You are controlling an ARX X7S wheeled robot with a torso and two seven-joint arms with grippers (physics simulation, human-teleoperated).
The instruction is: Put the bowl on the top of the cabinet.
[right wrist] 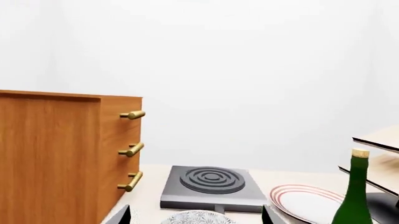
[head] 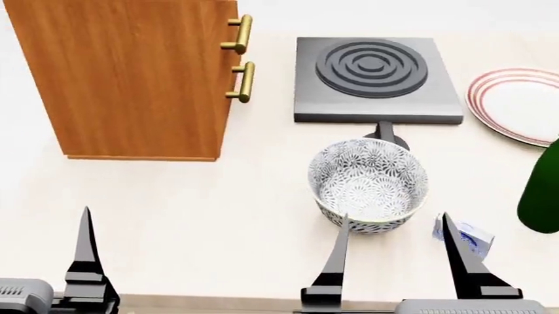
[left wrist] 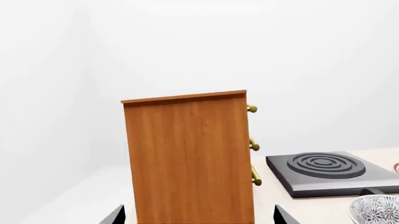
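Note:
The bowl (head: 368,185), deep and white with a dense grey leaf pattern, stands on the pale table in front of the hotplate. My right gripper (head: 395,218) is open, its two dark fingers still short of the bowl, without gripping it. The bowl's rim (right wrist: 196,218) shows between those fingers in the right wrist view. The cabinet (head: 131,72), tall orange-brown wood with brass handles, stands at the far left. My left gripper (left wrist: 198,217) is open and empty, facing the cabinet's side (left wrist: 187,158). The bowl (left wrist: 376,210) also shows at the edge of the left wrist view.
A grey hotplate (head: 376,78) sits just behind the bowl. A red-striped plate (head: 520,104) lies at the far right, with a green bottle (head: 541,196) nearer on the right edge. A small white and blue box (head: 469,236) lies beside my right finger. A pale wooden rack (right wrist: 380,140) stands far right.

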